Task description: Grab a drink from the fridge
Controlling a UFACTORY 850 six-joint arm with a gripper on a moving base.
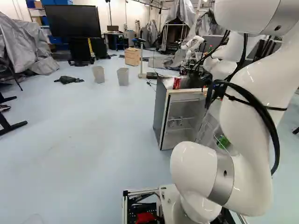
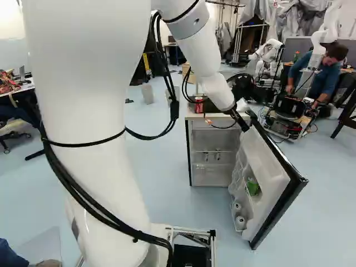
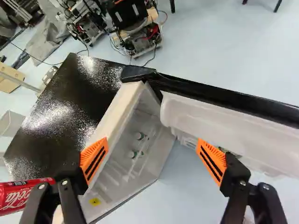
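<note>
Claw (image 2: 243,127) spread apart, just right of centre in right base view, near door top. Door (image 2: 272,175) swung open, lower right; green item (image 2: 253,187) in its rack. Fridge (image 2: 211,140) right of centre, two small containers (image 2: 217,156) on inner shelf. Red can (image 2: 198,104) upright atop fridge. Bins (image 1: 123,77) farther off, upper middle of left base view.

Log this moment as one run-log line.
fridge door: open; gripper: open, empty; red can: on fridge top; inside: two small containers; in door: green item; grasp: not yet
</note>
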